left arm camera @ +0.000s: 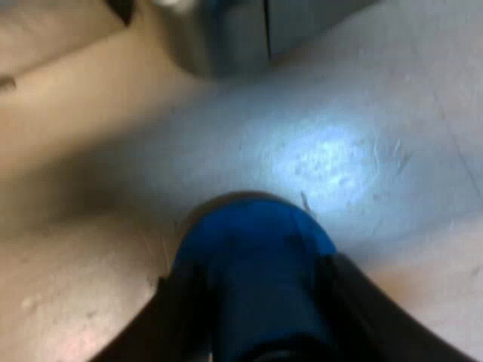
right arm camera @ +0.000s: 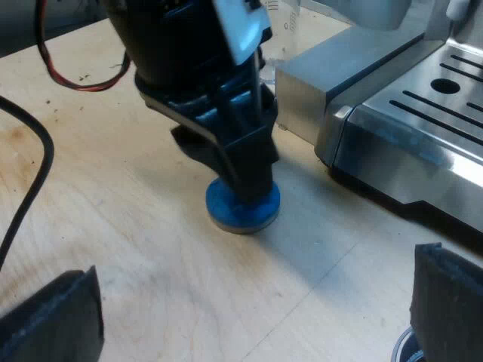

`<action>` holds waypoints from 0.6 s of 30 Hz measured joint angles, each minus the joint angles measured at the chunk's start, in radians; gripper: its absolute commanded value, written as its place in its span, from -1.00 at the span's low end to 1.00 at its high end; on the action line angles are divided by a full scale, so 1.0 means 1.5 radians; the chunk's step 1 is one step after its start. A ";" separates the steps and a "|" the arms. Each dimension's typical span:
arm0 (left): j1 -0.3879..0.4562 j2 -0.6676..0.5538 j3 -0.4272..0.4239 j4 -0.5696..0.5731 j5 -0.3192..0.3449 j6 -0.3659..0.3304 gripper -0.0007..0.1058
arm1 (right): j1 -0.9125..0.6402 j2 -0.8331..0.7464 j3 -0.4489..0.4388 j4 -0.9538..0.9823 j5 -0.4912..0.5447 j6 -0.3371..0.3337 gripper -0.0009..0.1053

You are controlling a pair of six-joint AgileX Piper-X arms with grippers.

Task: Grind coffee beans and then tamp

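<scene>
Where the pale wooden counter [right arm camera: 113,196] runs beside the espresso machine [right arm camera: 392,121], the blue tamper [right arm camera: 243,211] stands base-down, its top hidden by the left gripper [left arm camera: 256,283], whose fingers pinch it; right gripper [right arm camera: 253,309] fingers spread wide apart.

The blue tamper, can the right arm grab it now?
Probably not. The left gripper is clamped on the blue tamper, covering all but its base. The open right gripper faces it across the table with nothing between, but little is left to grab.
</scene>
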 measured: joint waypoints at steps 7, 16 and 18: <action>0.000 -0.003 -0.039 0.061 0.000 0.009 -0.98 | 0.000 0.000 0.000 0.000 0.000 0.000 0.59; 0.000 -0.174 -0.105 0.163 0.000 0.008 -0.98 | 0.000 -0.011 0.000 0.000 0.005 0.000 0.59; 0.000 -0.204 -0.113 0.174 0.000 0.008 -0.98 | 0.000 -0.015 0.000 0.000 0.005 0.000 0.59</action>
